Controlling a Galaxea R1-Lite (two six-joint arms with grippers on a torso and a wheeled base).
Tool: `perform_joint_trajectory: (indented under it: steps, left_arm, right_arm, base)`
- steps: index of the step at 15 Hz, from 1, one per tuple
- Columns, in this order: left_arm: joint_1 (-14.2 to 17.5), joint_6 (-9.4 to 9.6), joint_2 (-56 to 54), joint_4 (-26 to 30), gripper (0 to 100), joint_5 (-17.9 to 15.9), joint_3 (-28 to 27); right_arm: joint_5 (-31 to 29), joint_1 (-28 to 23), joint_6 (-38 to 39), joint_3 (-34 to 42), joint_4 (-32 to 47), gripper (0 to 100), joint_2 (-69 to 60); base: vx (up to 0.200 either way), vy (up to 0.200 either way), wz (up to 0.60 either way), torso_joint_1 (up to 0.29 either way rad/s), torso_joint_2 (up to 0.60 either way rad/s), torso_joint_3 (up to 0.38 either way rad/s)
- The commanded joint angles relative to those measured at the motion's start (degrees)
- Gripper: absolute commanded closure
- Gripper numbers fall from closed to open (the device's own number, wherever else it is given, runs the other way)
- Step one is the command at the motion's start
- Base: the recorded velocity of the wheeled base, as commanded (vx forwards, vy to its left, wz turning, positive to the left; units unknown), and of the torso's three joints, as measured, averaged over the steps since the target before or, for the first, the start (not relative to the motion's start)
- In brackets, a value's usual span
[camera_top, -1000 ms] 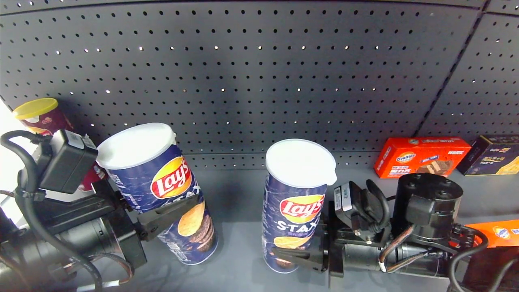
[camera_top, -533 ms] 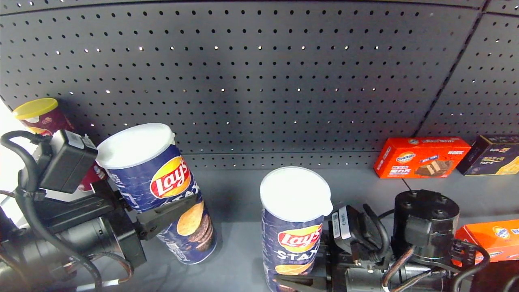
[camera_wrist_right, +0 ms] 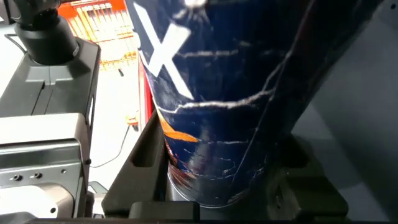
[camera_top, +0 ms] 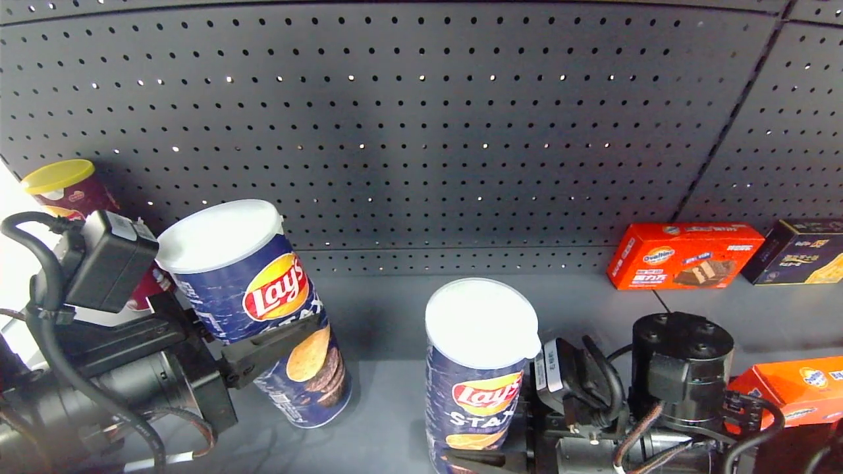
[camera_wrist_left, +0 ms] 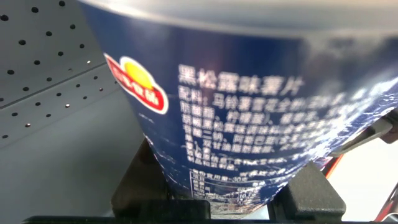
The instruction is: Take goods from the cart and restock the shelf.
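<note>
**Two blue chip cans, one in each gripper, at the shelf**

The left blue can (camera_top: 263,296) is leaning: its long axis is tilting, with the white lid pointing up and toward the robot's left and the base sitting lower and further right, down by the shelf floor (camera_top: 382,329). I cannot tell whether the base is touching the floor. The left gripper (camera_top: 283,345) is clamping this can around its lower half, with one dark finger (camera_top: 270,349) lying across the label. In the left wrist view the can (camera_wrist_left: 249,124) is sitting between the two fingers of the gripper (camera_wrist_left: 230,199).

The right blue can (camera_top: 477,368) is standing nearly upright near the middle of the shelf, lid up, well apart from the first. The right gripper (camera_top: 484,454) is gripping it low on its body. The right wrist view shows the can (camera_wrist_right: 217,112) sitting snug between the jaws of that gripper (camera_wrist_right: 217,193).

Around them:
- One maroon can with a yellow lid (camera_top: 66,187) is standing at the far left, behind the left arm.
- Two orange boxes are lying to the right, one (camera_top: 681,253) against the pegboard back panel (camera_top: 421,131), the other (camera_top: 790,388) nearer the front.
- One dark box (camera_top: 800,250) is lying just beside the rear orange box.
</note>
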Motion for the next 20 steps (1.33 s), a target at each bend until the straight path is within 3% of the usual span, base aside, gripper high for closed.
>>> perform_joint_trajectory:
  steps: [1, 7, 8, 13, 20]
  left_arm:
    - [0.07, -0.01, 0.06, -0.02, 100, 0.01, 0.10]
    - [0.07, -0.01, 0.06, -0.02, 100, 0.01, 0.10]
    - [0.07, -0.01, 0.06, -0.02, 100, 0.01, 0.10]
    - [0.07, -0.01, 0.06, -0.02, 100, 0.01, 0.18]
    - [-0.02, 0.08, 0.06, -0.02, 100, 0.01, 0.18]
  right_arm:
    - [-0.11, -0.05, -0.01, -0.93, 0.13, 100, 1.61]
    - [-0.11, -0.66, -0.10, -2.16, -0.66, 100, 3.46]
    - [-0.28, -0.57, -0.10, -2.16, -0.66, 0, 3.46]
    - [-0.46, -0.57, -0.10, -1.37, -0.66, 0, -0.41]
    - [-1.60, -2.77, -0.01, 9.79, 0.22, 0, -20.98]
  base:
    - [0.000, 0.000, 0.00, 0.000, 0.00, 0.000]
    - [0.000, 0.000, 0.00, 0.000, 0.00, 0.000]
    - [0.000, 0.000, 0.00, 0.000, 0.00, 0.000]
    - [0.000, 0.000, 0.00, 0.000, 0.00, 0.000]
    - [0.000, 0.000, 0.00, 0.000, 0.00, 0.000]
